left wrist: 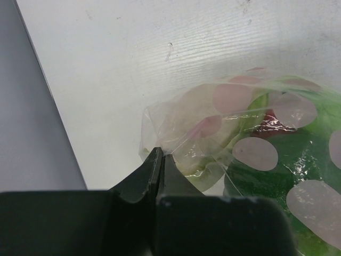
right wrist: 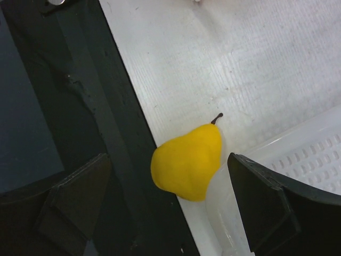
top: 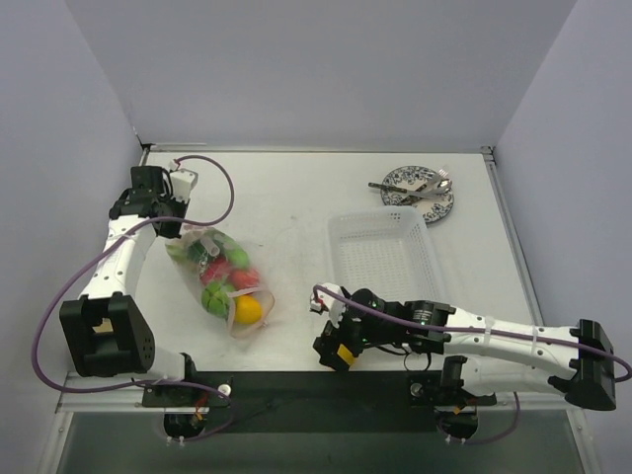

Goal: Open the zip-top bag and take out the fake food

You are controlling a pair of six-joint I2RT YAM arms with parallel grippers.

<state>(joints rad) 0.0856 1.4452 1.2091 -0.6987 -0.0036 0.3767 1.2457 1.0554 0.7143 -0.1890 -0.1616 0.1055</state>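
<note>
Leftward, the zip-top bag (top: 223, 284), fake food (top: 225, 269) inside, is pinched at one end by the closed left gripper (left wrist: 160, 154). The right gripper (right wrist: 168, 160) is held wide open over a yellow pear (right wrist: 187, 162); the pear is crowded by the white mesh tray (right wrist: 303, 154) at its corner.

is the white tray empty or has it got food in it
Empty: the tray shows only bare mesh; the yellow pear lies outside, beside its corner.

Zip-top bag (top: 219, 281) left of centre, fake food (top: 225, 265) inside. Tray (top: 385, 255) right of centre. Plate (top: 395, 179) upper right, cutlery (top: 417, 190) on it. Pear (right wrist: 186, 162) just beside tray corner.
</note>
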